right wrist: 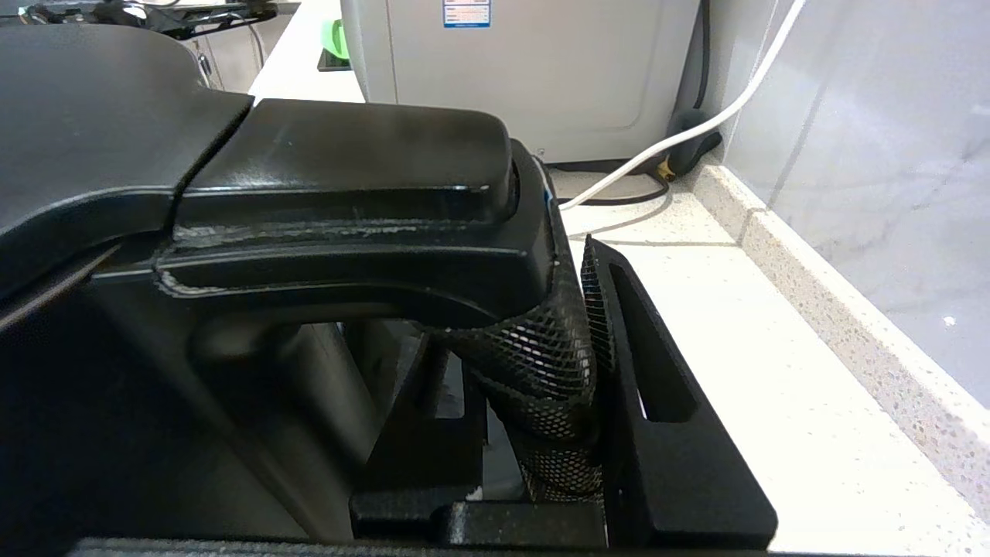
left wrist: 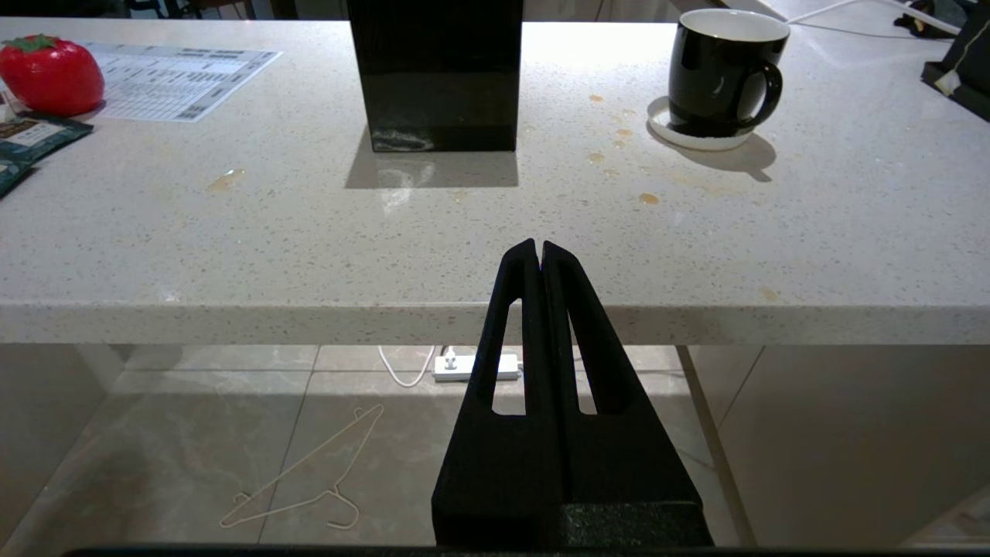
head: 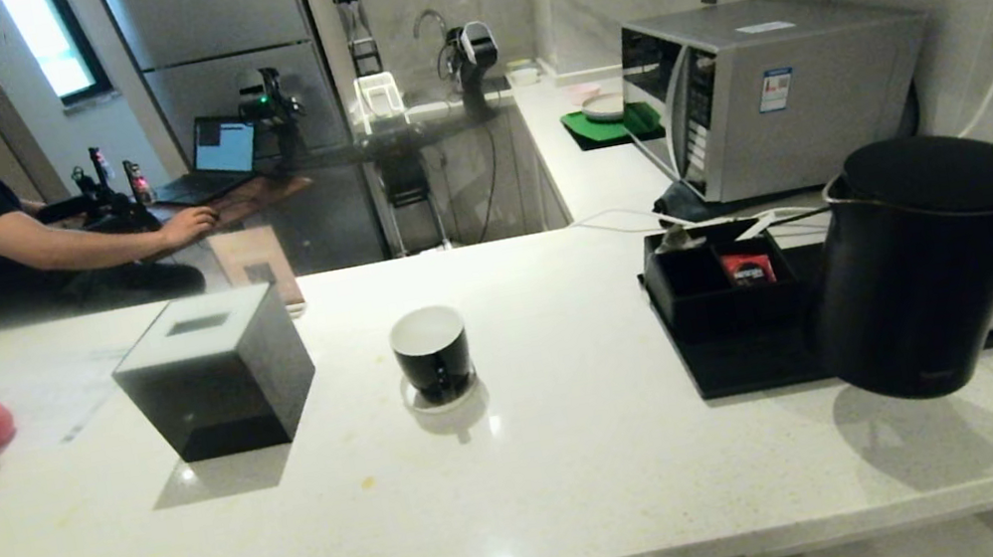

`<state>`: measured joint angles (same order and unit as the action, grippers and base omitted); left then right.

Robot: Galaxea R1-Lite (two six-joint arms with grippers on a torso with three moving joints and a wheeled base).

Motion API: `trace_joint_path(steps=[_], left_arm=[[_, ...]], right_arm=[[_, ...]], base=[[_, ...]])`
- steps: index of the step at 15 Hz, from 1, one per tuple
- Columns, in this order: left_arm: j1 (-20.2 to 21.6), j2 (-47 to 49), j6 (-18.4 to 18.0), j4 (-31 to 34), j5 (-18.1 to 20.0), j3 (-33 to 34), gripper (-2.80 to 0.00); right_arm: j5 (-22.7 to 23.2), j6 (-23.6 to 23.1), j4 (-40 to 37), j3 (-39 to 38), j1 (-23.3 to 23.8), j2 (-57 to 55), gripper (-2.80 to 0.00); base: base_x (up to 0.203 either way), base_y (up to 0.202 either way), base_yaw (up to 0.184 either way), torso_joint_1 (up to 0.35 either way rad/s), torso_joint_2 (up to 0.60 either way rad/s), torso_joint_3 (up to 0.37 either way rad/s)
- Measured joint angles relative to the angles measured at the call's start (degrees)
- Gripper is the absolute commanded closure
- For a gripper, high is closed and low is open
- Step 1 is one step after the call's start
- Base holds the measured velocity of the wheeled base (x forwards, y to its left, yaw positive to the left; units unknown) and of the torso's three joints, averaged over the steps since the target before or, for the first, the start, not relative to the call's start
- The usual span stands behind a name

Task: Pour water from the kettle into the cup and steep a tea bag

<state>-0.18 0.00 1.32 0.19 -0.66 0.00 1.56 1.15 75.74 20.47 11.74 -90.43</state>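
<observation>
1. Kettle, matte black with a tapered body and flat lid, hangs in my right gripper at the right end of the counter, lifted clear of the stone with its shadow below it.
2. My right gripper is clamped on the kettle's handle; in the right wrist view the black fingers squeeze the mesh-wrapped lower part of that handle from both sides.
3. My left gripper is pressed shut on nothing, parked just off the counter's front edge, pointing toward the black box.
4. The cup, a small glossy black mug with a white inside and a loop handle, stands upright on a small white saucer at mid-counter, well apart from the kettle, to its left.
5. I judge the step in hand to be carrying the kettle to the cup; no pouring has begun.
6. The next move calls for travel leftward, keeping the kettle level, then a slow tilt with the spout over the cup's white mouth.
7. A black compartment tray with a red sachet sits just beside the kettle; I cannot tell whether the sachet holds tea.
8. A glossy black square box stands left of the cup, and the counter is pale speckled stone with small brown spots.
</observation>
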Motion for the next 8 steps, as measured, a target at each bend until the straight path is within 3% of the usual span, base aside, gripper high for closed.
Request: trace_joint_path(steps=[8], left_arm=[[0.0,0.0,0.7,0.0,0.2,0.0,0.00]], right_arm=[[0.0,-0.1,0.1,-0.1,-0.3,0.0,0.00]], base=[[0.000,0.000,0.000,0.000,0.00,0.000]])
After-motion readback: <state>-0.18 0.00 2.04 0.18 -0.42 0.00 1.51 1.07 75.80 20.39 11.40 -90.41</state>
